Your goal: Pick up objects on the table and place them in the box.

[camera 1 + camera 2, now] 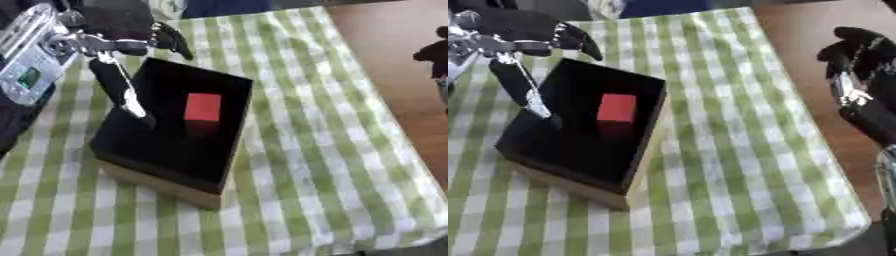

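Box [166,150], black-lined with pale outer walls, sits askew on the green-and-white checked cloth [332,150] covering the worktop, and a red block [202,107] lies inside it, towards the far side of the floor. The left hand [118,42] hangs over the box's far-left corner, released: one long finger reaches down into the box and its tip looks to be at or just above the dark floor, well to the left of the block, while the others spread out above the far rim. Nothing is held in it. The right hand [859,75] waits off to the right over bare wood beyond the cloth, fingers relaxed and pointing up, empty too.

By the look of it, the drop is done and the job now is a clean exit. Best to lift that left hand straight up before swinging it away, so the low finger clears the wall instead of hooking the rim and dragging the box across the cloth. No other loose object shows on the cloth in either view.
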You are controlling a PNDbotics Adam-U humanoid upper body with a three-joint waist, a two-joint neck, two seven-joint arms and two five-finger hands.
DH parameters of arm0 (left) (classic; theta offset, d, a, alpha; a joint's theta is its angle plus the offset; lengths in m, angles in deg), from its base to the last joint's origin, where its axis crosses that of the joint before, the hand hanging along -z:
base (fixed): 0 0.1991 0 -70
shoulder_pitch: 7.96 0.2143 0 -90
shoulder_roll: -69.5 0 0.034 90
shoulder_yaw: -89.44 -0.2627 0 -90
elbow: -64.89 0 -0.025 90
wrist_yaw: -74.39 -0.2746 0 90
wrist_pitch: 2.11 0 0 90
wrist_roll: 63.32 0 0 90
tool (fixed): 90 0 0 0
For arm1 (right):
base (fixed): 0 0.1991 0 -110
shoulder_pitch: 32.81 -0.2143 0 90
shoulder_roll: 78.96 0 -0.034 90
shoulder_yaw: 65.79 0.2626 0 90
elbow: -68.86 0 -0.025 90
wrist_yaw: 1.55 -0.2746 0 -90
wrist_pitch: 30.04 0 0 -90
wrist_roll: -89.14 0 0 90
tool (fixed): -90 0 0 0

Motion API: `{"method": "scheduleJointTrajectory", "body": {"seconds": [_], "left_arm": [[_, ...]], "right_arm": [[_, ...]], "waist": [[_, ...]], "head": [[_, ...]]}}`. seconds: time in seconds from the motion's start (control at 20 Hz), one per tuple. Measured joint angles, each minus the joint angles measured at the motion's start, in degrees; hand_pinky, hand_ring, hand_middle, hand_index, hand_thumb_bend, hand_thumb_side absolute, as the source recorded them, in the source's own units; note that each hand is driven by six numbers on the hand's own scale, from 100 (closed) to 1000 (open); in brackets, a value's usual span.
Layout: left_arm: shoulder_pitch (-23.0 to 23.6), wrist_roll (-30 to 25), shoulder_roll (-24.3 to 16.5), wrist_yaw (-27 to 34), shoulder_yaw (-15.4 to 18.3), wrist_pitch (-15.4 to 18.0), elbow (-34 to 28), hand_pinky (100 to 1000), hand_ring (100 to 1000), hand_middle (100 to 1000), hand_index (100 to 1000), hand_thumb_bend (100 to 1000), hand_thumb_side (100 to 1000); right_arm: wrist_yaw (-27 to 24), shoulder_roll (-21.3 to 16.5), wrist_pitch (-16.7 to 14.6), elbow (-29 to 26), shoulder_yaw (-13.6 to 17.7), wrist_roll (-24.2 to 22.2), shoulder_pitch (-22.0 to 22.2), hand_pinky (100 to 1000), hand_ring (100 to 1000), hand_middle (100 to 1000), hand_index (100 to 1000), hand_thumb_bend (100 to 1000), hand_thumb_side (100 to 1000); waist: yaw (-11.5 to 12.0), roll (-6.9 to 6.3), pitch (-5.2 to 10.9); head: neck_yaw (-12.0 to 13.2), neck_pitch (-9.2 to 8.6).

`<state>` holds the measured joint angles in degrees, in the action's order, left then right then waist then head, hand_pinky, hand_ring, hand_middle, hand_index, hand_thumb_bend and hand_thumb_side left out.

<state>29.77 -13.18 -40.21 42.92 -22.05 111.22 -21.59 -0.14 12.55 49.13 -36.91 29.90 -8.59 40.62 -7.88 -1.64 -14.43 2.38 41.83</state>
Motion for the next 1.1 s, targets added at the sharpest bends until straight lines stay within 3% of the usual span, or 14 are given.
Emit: {"method": "scheduleJointTrajectory", "body": {"seconds": [0.55,1.1], "left_arm": [[9.7,2.8,-5.3,5.0,10.2,-5.1,-9.4,833,768,777,883,755,488],[17.3,11.7,-3.1,7.0,19.2,-11.2,-10.7,818,723,745,847,684,489]], "right_arm": [[0.0,0.0,-0.1,0.2,0.3,0.2,0.0,845,710,625,824,100,431],[0.0,0.2,-0.2,0.2,0.3,0.4,0.0,845,710,625,823,100,428]], "waist": [[1.0,0.86,-0.08],[1.9,1.9,-0.29]], "head": [[0.0,-0.04],[0.9,-0.1]]}}
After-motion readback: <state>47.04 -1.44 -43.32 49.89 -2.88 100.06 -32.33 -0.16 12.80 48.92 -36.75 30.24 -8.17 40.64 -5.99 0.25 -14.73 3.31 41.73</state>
